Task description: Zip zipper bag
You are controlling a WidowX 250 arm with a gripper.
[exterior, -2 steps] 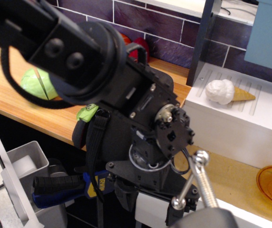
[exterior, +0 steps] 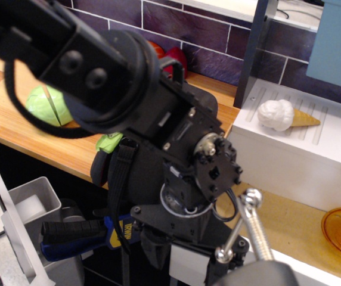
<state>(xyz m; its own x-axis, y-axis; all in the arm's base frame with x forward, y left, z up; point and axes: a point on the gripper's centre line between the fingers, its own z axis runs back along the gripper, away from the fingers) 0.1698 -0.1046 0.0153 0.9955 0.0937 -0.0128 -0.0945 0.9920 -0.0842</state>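
The zipper bag point(exterior: 136, 179) sat at the front edge of the wooden counter point(exterior: 15, 119), mostly hidden behind the robot arm point(exterior: 99, 65); its visible black strap point(exterior: 120, 179) ran from 12 to 6 o'clock, though the bag's long axis could not be judged. The gripper point(exterior: 188, 262) hung at 5 o'clock from the bag's visible part; whether its fingers were spread or closed could not be told. Since the earlier frame, the arm had shifted slightly toward 7 o'clock. A blue clamp tool point(exterior: 84, 232) lay at 7 o'clock, a green toy vegetable point(exterior: 50, 106) at 10 o'clock.
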